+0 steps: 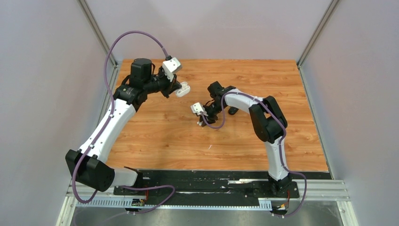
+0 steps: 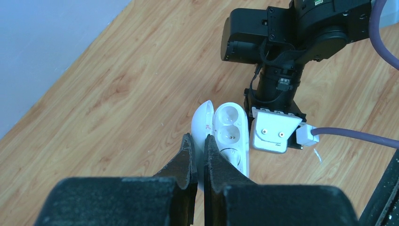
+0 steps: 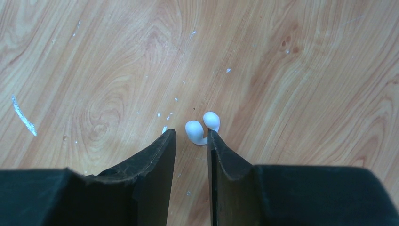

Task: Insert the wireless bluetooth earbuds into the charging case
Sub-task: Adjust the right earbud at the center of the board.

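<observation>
I read this as the pick-up of the first bud, with none seated yet. My left fingers [image 2: 187,159] are pinched tight on the open white charging case [image 2: 230,134], gripping it by what looks like the lower edge of the lid [image 2: 201,123]. They hold it in the air above the far left of the counter [image 1: 160,139]. Both round wells in its base face the left wrist camera and look empty. The right fingers [image 3: 165,151] point down at the counter with only a narrow gap between them and hold nothing. Two white earbuds [image 3: 194,131] lie on the wood right at their tips, touching or nearly touching each other. The nearer bud sits at the mouth of the gap and the other [image 3: 211,120] is just beyond the tip of one finger. I can't make out any black buds in these views. Next I need to move the right arm forward a little so the nearer bud sits squarely between the pads, then close gently. The buds are small, smooth and rounded, so I expect one could squirt out sideways or drag its neighbour along. After the lift I would carry it across to the case and line it up over one well. The left arm may have to tilt the base more upward to receive it.
</observation>
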{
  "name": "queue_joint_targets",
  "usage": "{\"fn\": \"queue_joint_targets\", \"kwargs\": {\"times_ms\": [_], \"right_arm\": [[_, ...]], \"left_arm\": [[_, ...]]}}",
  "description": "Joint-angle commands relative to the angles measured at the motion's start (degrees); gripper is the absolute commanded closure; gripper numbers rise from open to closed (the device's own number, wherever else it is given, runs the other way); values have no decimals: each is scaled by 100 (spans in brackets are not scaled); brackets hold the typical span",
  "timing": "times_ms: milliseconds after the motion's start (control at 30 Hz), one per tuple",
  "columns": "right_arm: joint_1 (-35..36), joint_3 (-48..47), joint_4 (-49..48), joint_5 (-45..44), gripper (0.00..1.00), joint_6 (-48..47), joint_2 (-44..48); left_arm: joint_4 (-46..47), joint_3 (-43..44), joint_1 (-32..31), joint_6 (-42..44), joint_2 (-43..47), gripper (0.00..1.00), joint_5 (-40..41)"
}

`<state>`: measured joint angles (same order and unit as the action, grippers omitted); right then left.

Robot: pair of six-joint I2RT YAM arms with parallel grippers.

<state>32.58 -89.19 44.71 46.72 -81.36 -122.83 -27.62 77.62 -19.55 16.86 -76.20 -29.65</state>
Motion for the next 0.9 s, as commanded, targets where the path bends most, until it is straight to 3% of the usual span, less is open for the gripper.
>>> {"fn": "queue_joint_targets", "kwargs": {"times_ms": [0, 167, 433, 533, 767, 867], "right_arm": [[88, -202, -7, 175, 70, -149, -102], [130, -161, -47, 108, 74, -128, -140], [143, -251, -72, -269, 94, 478, -41], [144, -297, -67, -595, 95, 1366, 362], [168, -174, 43, -1559, 96, 4726, 1108], [260, 332, -304, -2169, 98, 5741, 1443]], "left_arm": [[126, 35, 30, -85, 163, 100, -40], [134, 33, 30, -94, 144, 100, -54], [174, 58, 30, -114, 116, 100, -111], [265, 82, 30, -131, 104, 100, -161], [592, 65, 30, -199, 2, 100, -182], [715, 56, 30, -274, -44, 100, -204]]}}
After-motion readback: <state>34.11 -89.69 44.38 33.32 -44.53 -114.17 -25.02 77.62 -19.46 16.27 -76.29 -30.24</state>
